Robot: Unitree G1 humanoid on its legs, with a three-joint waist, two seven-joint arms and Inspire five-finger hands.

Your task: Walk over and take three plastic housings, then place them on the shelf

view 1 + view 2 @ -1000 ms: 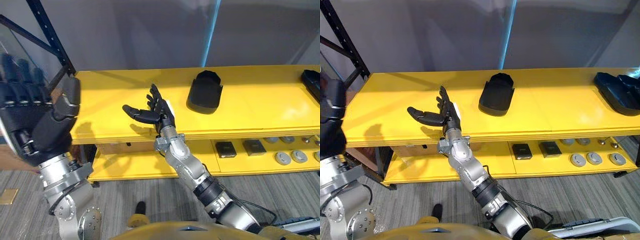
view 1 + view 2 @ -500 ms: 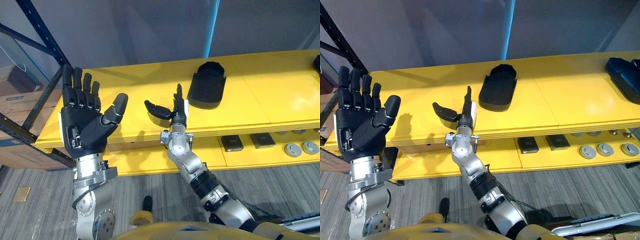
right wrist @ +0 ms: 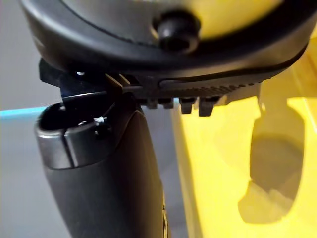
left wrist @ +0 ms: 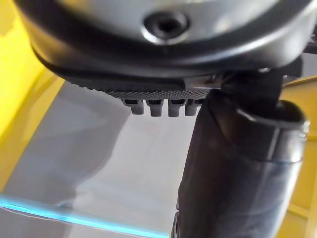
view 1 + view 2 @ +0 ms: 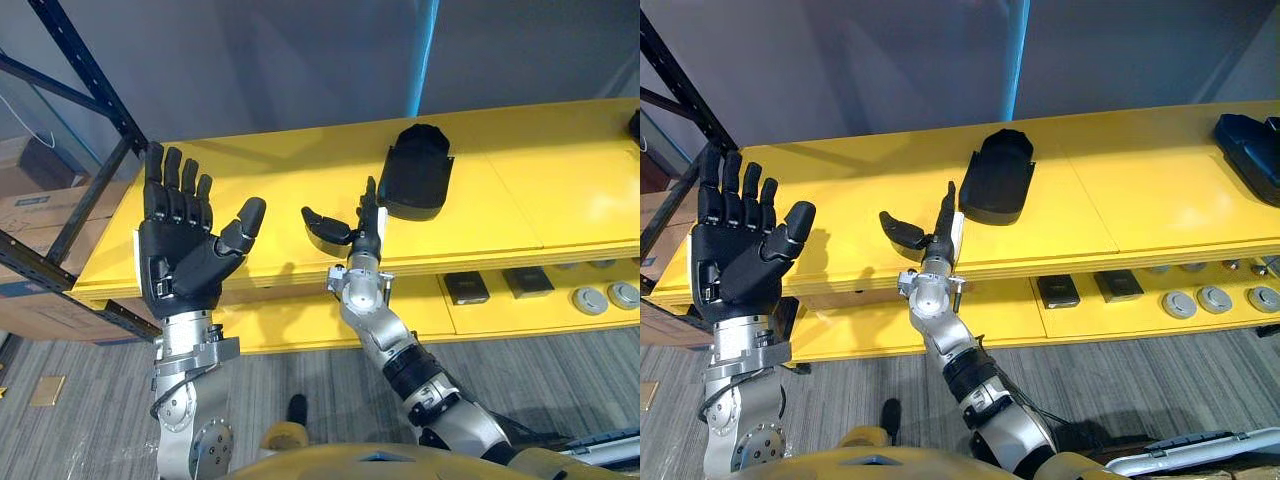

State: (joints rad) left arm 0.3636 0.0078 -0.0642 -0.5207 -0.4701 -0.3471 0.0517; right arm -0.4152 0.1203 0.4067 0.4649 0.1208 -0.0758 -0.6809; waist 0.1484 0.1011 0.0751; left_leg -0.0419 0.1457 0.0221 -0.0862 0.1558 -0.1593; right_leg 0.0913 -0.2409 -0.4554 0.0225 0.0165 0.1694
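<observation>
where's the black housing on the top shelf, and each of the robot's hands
black housing (image 5: 413, 185), left eye view, middle of its top face
left hand (image 5: 185, 255), left eye view, palm
right hand (image 5: 360, 235), left eye view, base of the fingers

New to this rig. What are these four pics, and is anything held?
A humanoid robot with two metal arms ending in dark fingered hands. Two pictures come from its head camera, looking down; two from wrist cameras, looking along each hand from close. The left hand is raised, open; the right hand is open by the front edge of the yellow shelf. Neither holds anything. One black plastic housing lies on the shelf, a second housing at its far right. Small black boxes and grey discs sit on the lower level.
</observation>
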